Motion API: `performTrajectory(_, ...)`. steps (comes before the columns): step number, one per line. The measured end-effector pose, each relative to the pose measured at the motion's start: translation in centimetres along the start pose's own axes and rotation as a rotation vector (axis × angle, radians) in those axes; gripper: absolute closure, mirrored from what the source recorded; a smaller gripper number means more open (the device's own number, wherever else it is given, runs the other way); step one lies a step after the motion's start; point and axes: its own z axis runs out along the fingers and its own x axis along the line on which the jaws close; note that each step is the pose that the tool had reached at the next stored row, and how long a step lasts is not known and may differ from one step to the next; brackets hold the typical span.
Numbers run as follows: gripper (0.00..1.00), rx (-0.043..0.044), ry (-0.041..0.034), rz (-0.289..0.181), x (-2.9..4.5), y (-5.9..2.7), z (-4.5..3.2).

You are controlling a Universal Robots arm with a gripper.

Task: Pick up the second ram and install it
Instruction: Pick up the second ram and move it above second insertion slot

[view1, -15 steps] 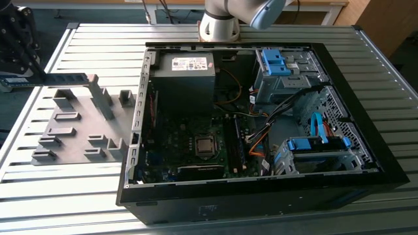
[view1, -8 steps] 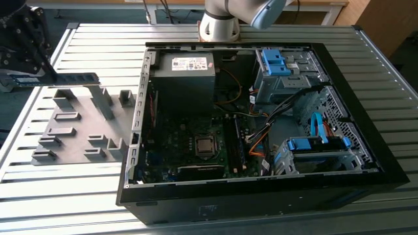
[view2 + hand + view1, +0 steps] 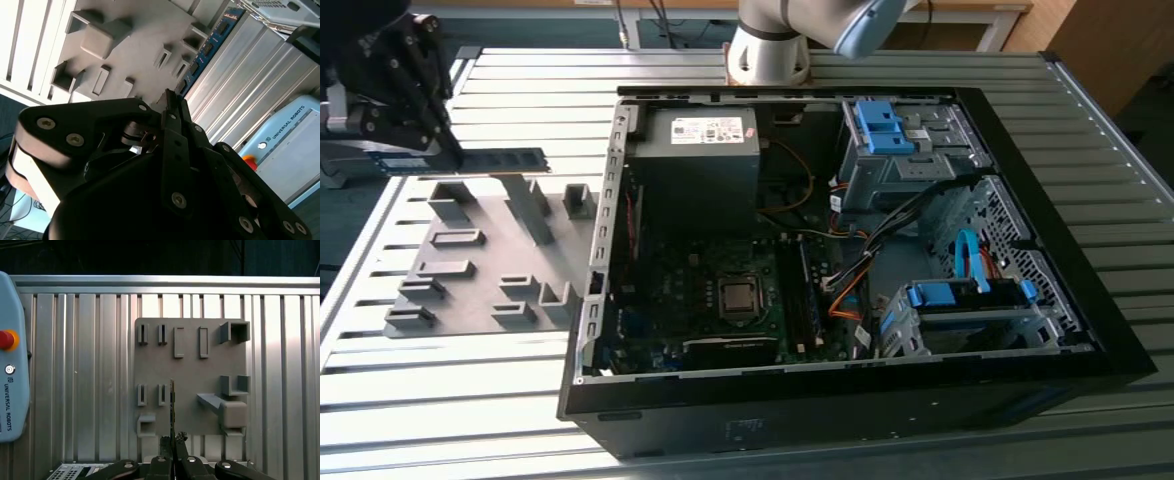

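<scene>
At the exterior view's left, well apart from the open black metal computer case [image 3: 854, 250], my black gripper [image 3: 447, 150] hangs over the slatted aluminium table [image 3: 520, 70]. Its fingers are pressed together on the second ram [image 3: 507, 158], a long, thin, blue-green circuit-board stick with a row of dark chips. I hold it near its middle, and one end of it reaches out from my fingertips toward the case.

In the first wrist view the gripper [image 3: 172, 440] pinches the stick [image 3: 172, 400] edge-on, so it reads as a thin dark line over the flat grey plastic holder plate [image 3: 190, 375] with its raised slots and blocks. In the second wrist view the gripper [image 3: 172, 97] meets the stick [image 3: 210, 45] near its middle. The flat chip-bearing face runs along the edge of the grey plate [image 3: 125, 30], next to the table's ribs. The stick does not touch the table.

In the exterior view, the plate [image 3: 480, 260] lies just beside the case, and my arm's pale round base [image 3: 767, 50] stands behind the case. A light blue control pendant with a red button [image 3: 10, 355] sits near the plate.
</scene>
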Motion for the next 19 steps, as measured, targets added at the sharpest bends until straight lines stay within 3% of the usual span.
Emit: performTrajectory(19,0.86,0.0,0.0,0.0,-0.1,-4.96,-0.1)
